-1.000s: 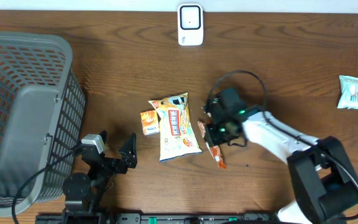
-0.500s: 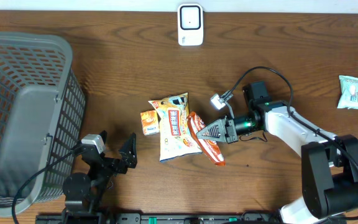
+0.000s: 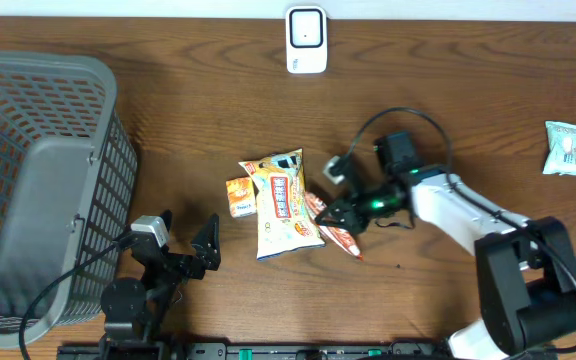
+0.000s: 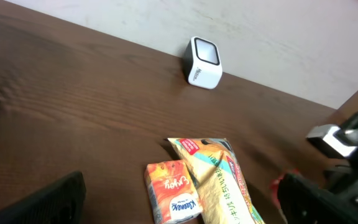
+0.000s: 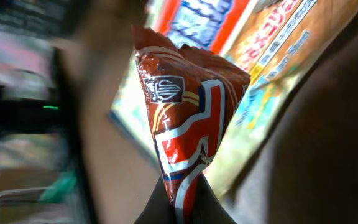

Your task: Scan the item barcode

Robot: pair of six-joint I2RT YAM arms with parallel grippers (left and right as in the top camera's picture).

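Right pincer (image 3: 334, 216): clamped shut on one end of the red snack packet (image 3: 346, 240), which extends ahead of its fingertips. Yellow snack bag (image 3: 283, 205) lies just beyond the packet; contact between them cannot be told. Barcode scanner (image 3: 306, 40) stands well beyond this pincer, apart from the packet. Left pincer (image 3: 188, 224): jaws wide apart, holding nothing; small orange box (image 3: 239, 196) lies just ahead of it.

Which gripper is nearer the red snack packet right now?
Right. The right gripper is shut on the red snack packet beside the yellow bag. The left gripper sits open, apart from it, across the yellow bag near the basket.
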